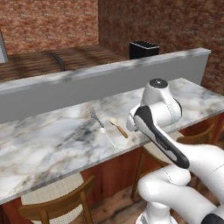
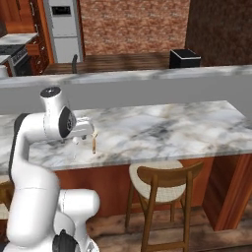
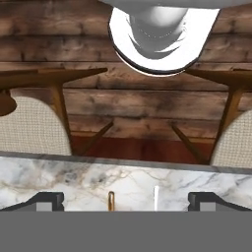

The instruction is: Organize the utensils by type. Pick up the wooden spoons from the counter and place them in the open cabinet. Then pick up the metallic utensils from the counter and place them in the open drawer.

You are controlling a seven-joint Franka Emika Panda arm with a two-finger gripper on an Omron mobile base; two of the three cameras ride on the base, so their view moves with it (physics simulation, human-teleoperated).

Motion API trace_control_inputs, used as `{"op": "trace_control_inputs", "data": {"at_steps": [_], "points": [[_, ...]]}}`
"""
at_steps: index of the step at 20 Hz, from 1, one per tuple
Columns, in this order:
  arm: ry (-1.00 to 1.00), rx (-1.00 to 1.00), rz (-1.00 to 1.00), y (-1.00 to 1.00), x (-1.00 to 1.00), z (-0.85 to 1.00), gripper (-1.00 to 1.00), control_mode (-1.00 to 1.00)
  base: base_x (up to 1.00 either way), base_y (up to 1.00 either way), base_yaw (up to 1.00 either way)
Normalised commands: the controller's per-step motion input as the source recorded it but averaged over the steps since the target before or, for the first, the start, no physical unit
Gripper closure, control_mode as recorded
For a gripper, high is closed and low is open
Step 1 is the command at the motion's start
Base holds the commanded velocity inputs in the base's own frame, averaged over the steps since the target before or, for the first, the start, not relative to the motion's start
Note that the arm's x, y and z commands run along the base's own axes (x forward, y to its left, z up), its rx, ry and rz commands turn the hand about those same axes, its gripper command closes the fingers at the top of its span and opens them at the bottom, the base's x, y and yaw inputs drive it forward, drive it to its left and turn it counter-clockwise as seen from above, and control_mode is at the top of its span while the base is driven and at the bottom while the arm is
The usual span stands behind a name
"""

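Left base view: on marble tabletop (image 1: 52,140) near front edge we see fork (image 1: 97,119), then small wooden spoon (image 1: 119,129) just beside. Pincer (image 3: 126,199) wide open, empty, above both. We judge spoon light, stiff; grip mid-handle.

Even, diffuse rendered lighting throughout, without glare. Soft faint shading lies on the long white grey-veined marble counter (image 1: 52,144). Textures appear slightly coarse; focus is uniform, edges undistorted.
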Motion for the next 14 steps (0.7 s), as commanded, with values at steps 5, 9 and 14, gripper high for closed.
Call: {"op": "trace_control_inputs", "data": {"at_steps": [5, 9, 14], "points": [[0.0, -0.05, 0.0, 0.15, 0.28, -0.29, -1.0, -1.0, 0.0, 0.0, 0.0], [0.0, 0.0, 0.0, 0.04, 0.4, -0.22, -1.0, -1.0, 0.0, 0.0, 0.0], [0.0, 0.0, 0.0, 0.0, 0.53, -0.24, -1.0, -1.0, 0.0, 0.0, 0.0]]}}
